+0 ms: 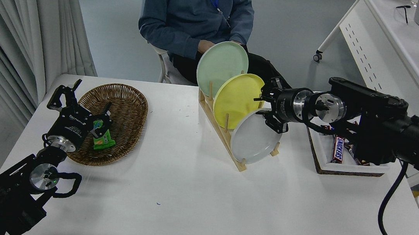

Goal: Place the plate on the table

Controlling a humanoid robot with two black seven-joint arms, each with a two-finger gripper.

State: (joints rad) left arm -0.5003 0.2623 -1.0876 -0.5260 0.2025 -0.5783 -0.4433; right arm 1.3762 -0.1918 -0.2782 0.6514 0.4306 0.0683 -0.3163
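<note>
The light grey plate (251, 141) stands on edge in the front slot of a wooden rack (226, 140) on the white table (193, 201). A yellow plate (237, 97) and a pale green plate (220, 66) stand behind it in the same rack. My right gripper (267, 108) is open at the grey plate's upper right rim. Its lower finger is by the rim and its upper finger is beside the yellow plate's right edge. It holds nothing. My left gripper (84, 104) is parked open at the lower left, over the basket's near edge.
A wicker basket (115, 121) with a green snack packet (103, 139) lies at the left. A tray of chocolate bars (340, 154) sits under my right arm. A person in a blue top (195, 11) sits behind the rack. A white desk (396, 47) stands at the far right.
</note>
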